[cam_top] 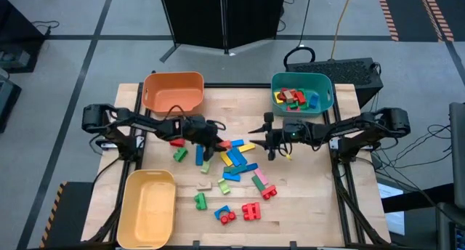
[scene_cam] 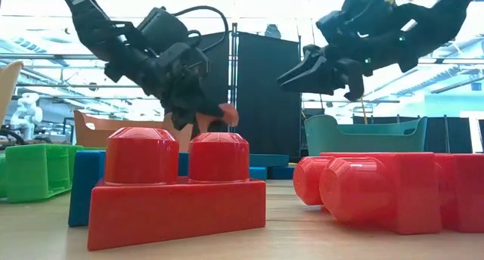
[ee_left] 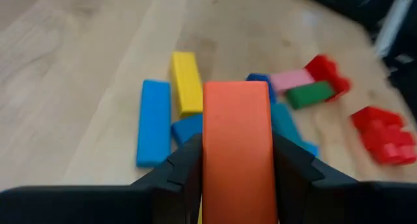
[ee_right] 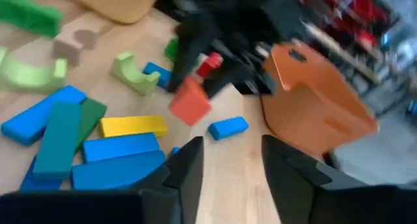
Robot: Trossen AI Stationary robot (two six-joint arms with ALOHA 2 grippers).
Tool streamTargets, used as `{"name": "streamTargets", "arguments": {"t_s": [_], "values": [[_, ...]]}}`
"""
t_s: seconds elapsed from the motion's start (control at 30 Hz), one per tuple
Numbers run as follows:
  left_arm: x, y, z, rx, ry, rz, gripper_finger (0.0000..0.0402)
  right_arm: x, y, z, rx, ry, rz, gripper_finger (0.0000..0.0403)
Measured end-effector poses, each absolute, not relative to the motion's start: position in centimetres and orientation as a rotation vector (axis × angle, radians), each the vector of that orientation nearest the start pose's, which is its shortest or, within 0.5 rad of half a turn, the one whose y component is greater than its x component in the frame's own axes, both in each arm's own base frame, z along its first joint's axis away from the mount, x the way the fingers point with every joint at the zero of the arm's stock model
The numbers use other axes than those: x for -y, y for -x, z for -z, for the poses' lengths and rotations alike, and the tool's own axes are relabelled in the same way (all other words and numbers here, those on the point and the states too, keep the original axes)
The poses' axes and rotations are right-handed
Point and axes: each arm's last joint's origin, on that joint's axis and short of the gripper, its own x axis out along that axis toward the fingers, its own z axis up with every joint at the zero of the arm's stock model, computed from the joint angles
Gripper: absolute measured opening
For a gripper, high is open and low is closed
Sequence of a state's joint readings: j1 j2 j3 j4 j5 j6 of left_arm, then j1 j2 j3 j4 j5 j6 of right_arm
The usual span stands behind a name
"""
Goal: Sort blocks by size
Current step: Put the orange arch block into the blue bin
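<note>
I saw a pale wooden table (cam_top: 305, 199) with visible grain; glossy red plastic studded bricks (scene_cam: 178, 188); a smooth matt orange block (ee_left: 236, 146); matt plastic orange bin (cam_top: 173, 91), teal bin (cam_top: 301, 81), yellow bin (cam_top: 147, 206)

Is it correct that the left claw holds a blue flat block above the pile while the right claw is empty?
Not quite. The block in the left claw is orange-red, not blue, as the left wrist view shows. The rest holds: it is above the pile, and the right claw is empty.

Scattered blocks (cam_top: 237, 163) between three bins (cam_top: 173, 92)
</note>
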State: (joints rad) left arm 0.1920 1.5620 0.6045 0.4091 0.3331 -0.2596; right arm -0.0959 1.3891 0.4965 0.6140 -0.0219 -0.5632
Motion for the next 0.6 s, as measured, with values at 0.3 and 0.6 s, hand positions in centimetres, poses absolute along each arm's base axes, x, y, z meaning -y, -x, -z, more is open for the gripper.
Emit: {"name": "streamTargets", "arguments": {"t_s": [0.3,0.6], "values": [[-6.1,-29.6,-17.3,-0.482,0.467,0.194,0.0128,1.8,-27.0,-19.3,-0.234,0.731,-0.044,0.0262],[-6.3,-30.9,-18.8,-0.464,0.504,0.225,0.0128,1.7,-28.5,-20.6,-0.291,0.718,-0.153,0.0265]]}}
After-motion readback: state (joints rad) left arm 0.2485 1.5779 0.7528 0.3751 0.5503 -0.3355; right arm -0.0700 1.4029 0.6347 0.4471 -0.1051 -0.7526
